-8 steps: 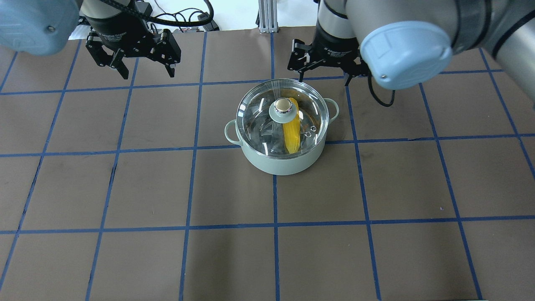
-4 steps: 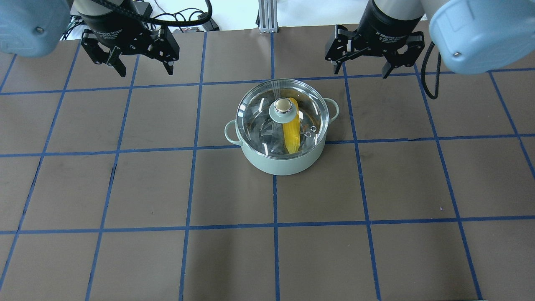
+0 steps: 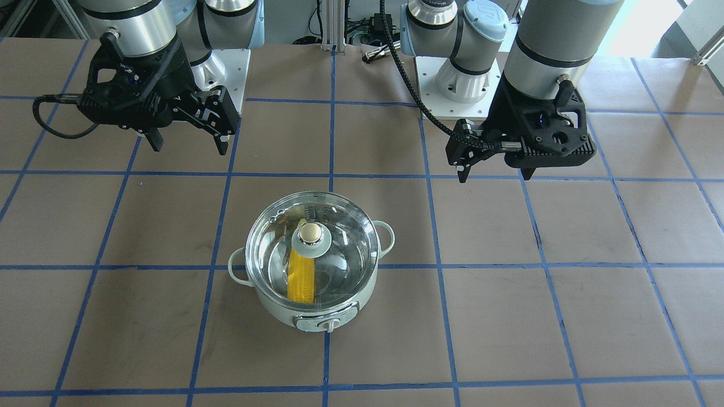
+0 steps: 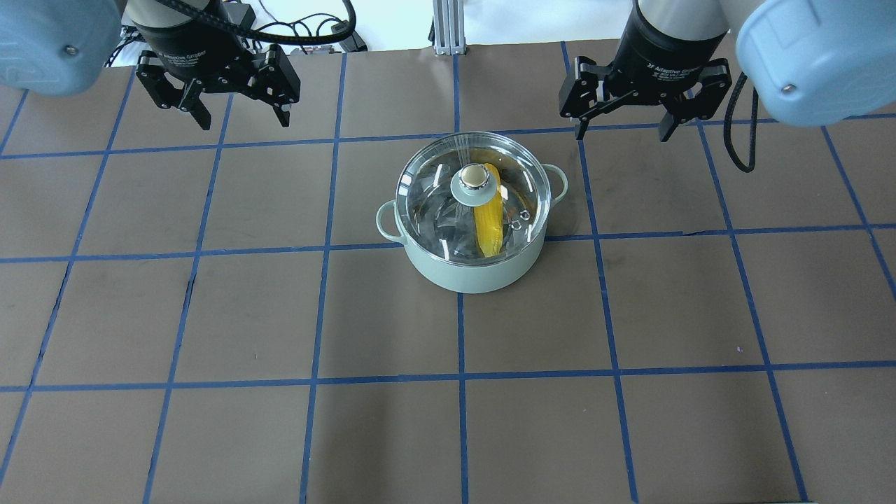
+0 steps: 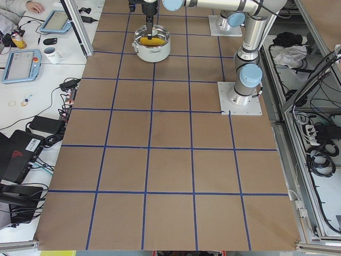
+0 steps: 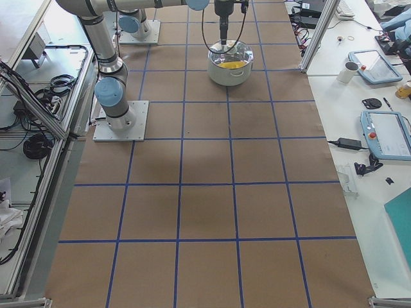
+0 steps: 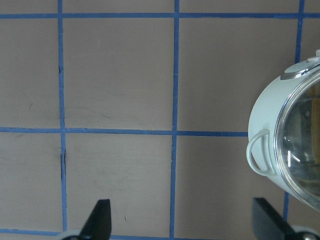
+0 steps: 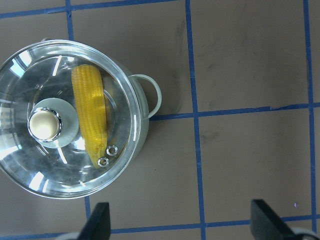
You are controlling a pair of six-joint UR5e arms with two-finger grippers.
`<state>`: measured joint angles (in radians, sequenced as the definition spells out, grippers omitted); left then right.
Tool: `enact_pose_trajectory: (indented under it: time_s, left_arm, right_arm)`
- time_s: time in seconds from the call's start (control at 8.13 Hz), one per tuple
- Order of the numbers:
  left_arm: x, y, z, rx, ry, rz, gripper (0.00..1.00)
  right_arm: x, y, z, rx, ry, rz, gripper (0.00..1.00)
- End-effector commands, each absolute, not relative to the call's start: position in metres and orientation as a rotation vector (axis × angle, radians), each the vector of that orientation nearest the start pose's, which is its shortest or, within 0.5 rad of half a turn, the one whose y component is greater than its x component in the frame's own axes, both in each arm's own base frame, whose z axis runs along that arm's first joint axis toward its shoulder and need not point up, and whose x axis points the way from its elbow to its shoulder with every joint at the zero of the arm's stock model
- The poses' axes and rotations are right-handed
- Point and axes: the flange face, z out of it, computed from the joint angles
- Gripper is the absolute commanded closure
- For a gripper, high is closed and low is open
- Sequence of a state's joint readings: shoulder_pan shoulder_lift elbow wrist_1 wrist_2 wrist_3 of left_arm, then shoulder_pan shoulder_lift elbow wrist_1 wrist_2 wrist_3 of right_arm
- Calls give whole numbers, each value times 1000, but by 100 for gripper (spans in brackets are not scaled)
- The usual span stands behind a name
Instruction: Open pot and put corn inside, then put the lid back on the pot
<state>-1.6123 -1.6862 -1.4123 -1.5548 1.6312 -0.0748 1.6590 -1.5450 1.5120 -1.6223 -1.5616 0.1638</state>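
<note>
The mint-green pot (image 4: pixel 476 269) stands mid-table with the glass lid (image 4: pixel 430 199) seated on it, beige knob (image 4: pixel 474 175) at its centre. The yellow corn (image 4: pixel 488 217) lies inside, seen through the glass. The pot (image 3: pixel 283 316), the lid (image 3: pixel 345 249) and the corn (image 3: pixel 301 280) show in the front view, and the corn (image 8: pixel 90 112) under the lid (image 8: pixel 35 170) in the right wrist view. My left gripper (image 4: pixel 239 119) is open and empty, far back left of the pot. My right gripper (image 4: pixel 621 129) is open and empty, back right of the pot.
The brown table (image 4: pixel 210 315) carries a blue tape grid. The pot's side handle (image 7: pixel 259 152) shows at the right edge of the left wrist view. A side bench with tablets and a mug flanks the table opposite the arm bases.
My right gripper has swung from just behind the pot to the right. My left gripper has stayed in place. Pot, lid and corn have not moved.
</note>
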Motion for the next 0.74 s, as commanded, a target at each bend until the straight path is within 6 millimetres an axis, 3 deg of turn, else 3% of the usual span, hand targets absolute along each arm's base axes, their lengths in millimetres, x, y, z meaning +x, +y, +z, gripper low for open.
enact_pose_trajectory:
  time_s: [0.0, 0.61]
  left_arm:
    - [-149, -540, 505, -52, 3079, -88, 0]
    - [-149, -538, 502, -49, 3077, -74, 0]
  right_arm:
    - [180, -497, 509, 94, 3111, -127, 0]
    - [180, -496, 508, 93, 3116, -121, 0]
